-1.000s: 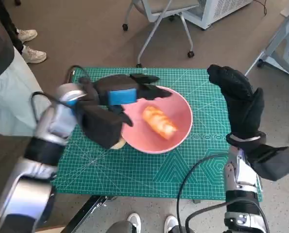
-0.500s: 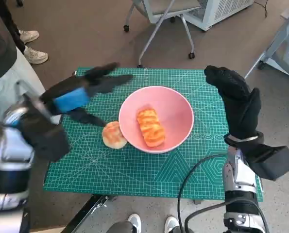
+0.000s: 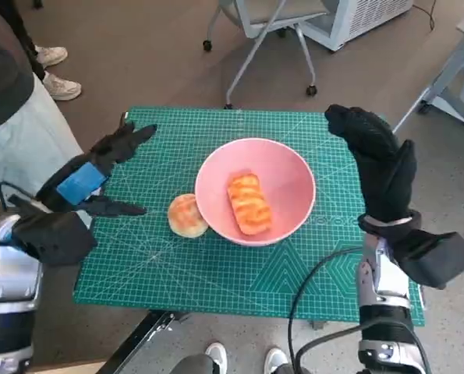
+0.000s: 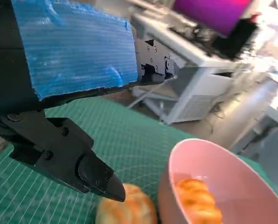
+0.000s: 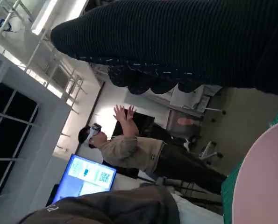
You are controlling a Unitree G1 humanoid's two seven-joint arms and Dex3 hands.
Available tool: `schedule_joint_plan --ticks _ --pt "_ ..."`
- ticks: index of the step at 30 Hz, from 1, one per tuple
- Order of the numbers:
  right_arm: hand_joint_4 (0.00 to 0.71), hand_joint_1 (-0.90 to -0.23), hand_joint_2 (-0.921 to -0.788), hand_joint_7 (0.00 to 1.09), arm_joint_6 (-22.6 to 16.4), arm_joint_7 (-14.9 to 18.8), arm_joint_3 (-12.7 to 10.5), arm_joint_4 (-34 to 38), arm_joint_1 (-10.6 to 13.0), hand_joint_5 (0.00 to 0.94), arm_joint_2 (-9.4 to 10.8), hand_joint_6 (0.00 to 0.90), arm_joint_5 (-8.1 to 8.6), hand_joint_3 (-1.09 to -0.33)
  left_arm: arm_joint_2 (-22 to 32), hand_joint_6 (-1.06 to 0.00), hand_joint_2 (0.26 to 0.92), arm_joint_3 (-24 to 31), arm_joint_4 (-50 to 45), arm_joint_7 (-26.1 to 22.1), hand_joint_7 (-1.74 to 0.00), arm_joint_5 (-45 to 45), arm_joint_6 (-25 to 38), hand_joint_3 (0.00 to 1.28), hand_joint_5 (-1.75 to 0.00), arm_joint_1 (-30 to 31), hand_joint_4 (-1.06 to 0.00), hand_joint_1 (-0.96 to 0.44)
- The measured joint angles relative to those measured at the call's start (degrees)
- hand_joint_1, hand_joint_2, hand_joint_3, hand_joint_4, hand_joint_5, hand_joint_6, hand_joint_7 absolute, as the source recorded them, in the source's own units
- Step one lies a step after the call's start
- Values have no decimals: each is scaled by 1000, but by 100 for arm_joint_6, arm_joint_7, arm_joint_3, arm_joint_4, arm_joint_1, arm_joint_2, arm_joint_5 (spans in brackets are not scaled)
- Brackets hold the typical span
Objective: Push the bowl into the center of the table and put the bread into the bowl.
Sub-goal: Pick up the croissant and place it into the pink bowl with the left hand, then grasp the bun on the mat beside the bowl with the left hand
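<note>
Status: pink bowl (image 3: pixel 255 191) sits near the middle of the green cutting mat (image 3: pixel 216 273), slightly toward its far edge. I judge the push step done or nearly so. One long glazed bread (image 3: pixel 249 203) lies inside the bowl. A second, round bread (image 3: pixel 187 215) rests on the mat, touching the bowl's outer wall on my left side. If the task means both pieces, the round one is left to do; if only one, the job looks finished. I cannot tell which from the task line.

My left hand (image 3: pixel 83 191) hovers over the mat's left edge, fingers spread apart, holding nothing, apart from the round bread. My right hand (image 3: pixel 376 160) stands upright over the mat's right edge, near the far right corner, fingers apart, nothing in it, clear of the bowl rim.

View differences: the head view alone gives the whole mat layout and both hands. The left wrist view shows, up close, the round bread against the bowl wall beneath one black fingertip (image 4: pixel 111 190), with a gap between them. The right wrist view shows only a sliver of bowl rim and a person (image 5: pixel 143 156) with raised hands near a lit screen (image 5: pixel 88 175).
</note>
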Motion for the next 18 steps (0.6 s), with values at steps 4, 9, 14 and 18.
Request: schedule_joint_plan --ticks 4,9,14,18 --pt "175 -697 -921 542 2 43 -1 29 -14 0 -12 48 9 -851 -57 -83 751 -1 -5 6 0 -12 116 14 1 109 1 -280" --pt "175 -696 -921 544 5 68 -3 39 -25 0 -25 46 12 -852 -198 -82 756 -17 2 61 -1 -15 191 15 1 196 1 -268" --pt "174 -696 -921 547 9 101 -1 46 -38 0 -25 45 12 -853 -313 -87 761 -104 60 129 -3 1 201 14 -6 213 -14 -271" --pt "173 -696 -921 550 11 124 -2 59 -48 0 -26 43 15 -854 -414 -92 765 -192 241 182 -5 8 202 13 -8 193 -25 -275"
